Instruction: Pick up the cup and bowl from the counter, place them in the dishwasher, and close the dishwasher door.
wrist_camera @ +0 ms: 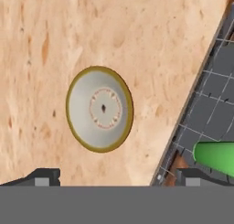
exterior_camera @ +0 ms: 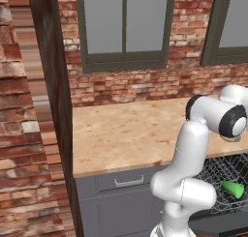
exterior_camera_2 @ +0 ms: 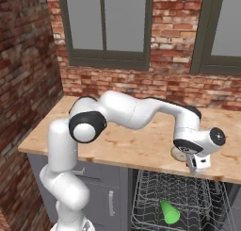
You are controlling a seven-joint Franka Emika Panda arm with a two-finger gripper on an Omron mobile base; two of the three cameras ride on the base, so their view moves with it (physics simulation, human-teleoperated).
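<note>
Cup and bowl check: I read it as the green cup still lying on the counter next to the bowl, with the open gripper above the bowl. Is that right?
Not quite. The cup is already lying in the dishwasher rack, as the right base view shows. The rest holds: the bowl sits on the counter, and the open gripper hangs above it.

The white arm rose from its base, bent at a dark elbow joint, and reached far across to the right, its forearm level. The wrist turned the hand straight down. The gripper point(wrist_camera: 114, 176) pointed downward with its jaws spread wide, the two dark fingertips point(wrist_camera: 43, 176) standing well apart, holding nothing.
</note>
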